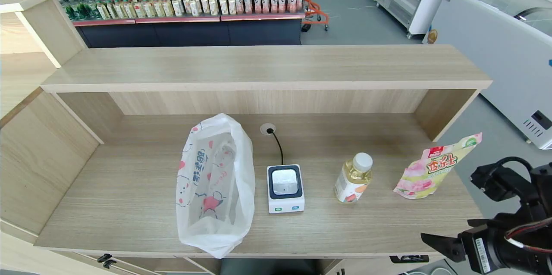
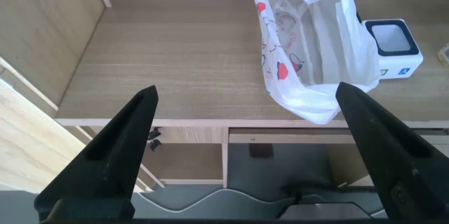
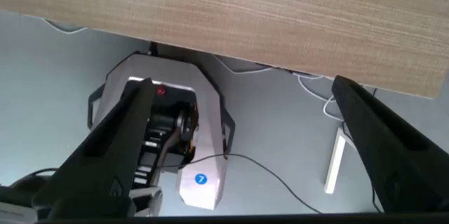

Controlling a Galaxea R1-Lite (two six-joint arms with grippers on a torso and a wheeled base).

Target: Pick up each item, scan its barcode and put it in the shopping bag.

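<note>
Here, left gripper (image 2: 245, 157) and right gripper (image 3: 242, 154) hang off the counter (image 1: 129, 189), jaws apart, empty.

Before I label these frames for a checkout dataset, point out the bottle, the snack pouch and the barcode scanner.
bottle (image 1: 352, 181): head view, on its label.
snack pouch (image 1: 424, 171): head view, middle of its printed front.
barcode scanner (image 1: 284, 182): head view, on its glass window.
</note>
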